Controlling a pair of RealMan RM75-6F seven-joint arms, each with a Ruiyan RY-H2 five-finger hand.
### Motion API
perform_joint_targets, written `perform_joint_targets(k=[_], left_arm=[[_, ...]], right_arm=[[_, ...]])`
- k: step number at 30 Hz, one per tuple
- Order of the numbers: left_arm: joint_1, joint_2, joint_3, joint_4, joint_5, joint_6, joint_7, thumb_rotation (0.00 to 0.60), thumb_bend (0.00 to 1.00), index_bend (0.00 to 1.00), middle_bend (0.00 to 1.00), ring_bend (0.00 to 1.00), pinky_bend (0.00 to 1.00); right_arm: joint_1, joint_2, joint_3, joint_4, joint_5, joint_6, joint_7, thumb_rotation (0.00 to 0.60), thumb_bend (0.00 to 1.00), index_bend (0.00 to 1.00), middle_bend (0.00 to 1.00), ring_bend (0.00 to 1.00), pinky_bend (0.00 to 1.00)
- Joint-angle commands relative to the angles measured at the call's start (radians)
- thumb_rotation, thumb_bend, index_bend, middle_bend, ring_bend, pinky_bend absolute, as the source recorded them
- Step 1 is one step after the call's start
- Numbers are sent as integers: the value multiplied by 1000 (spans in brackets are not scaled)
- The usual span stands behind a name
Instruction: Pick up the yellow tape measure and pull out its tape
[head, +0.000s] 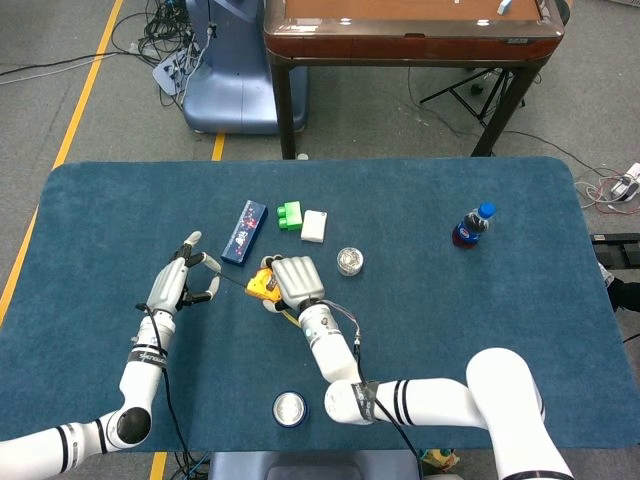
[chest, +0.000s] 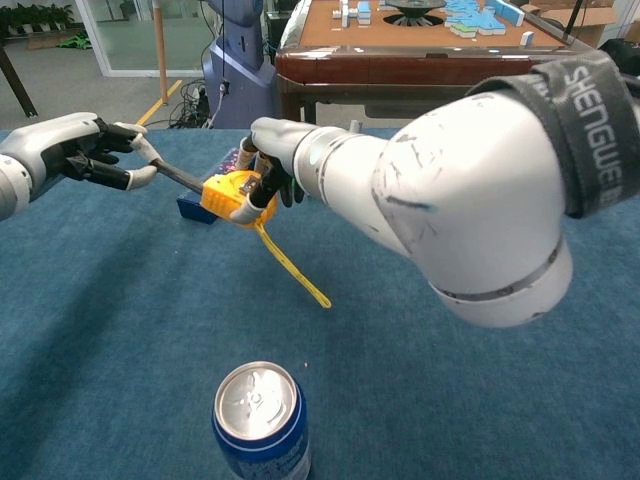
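Overhead, right hand (head: 290, 279) grips the yellow tape measure (head: 262, 285) above the table (head: 450, 310); left hand (head: 185, 283) pinches the tape (head: 232, 283) end. From the chest, the tape (chest: 180, 177) spans both hands; a strap (chest: 290, 267) dangles. A closed can (chest: 259, 422) stands nearby.
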Motion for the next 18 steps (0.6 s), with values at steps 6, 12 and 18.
perform_joint_targets(k=[6,12,18], left_arm=[[1,5,5,1,-4,-24,-15,600,488,534,0,0,0],[8,12,11,1,10,-31,-35,600,517,549,6,0,0],[28,26,26,-2,35,-20,-53,600,518,547,15,0,0]], right_arm=[[9,21,7,-3,36,-29,-11,600,736,702,671,621,428],[12,38,-3,-8,51,-43,-16,600,736,702,671,621,428],[-8,82,-26,-42,43,-56,-5,600,736,702,670,621,428]])
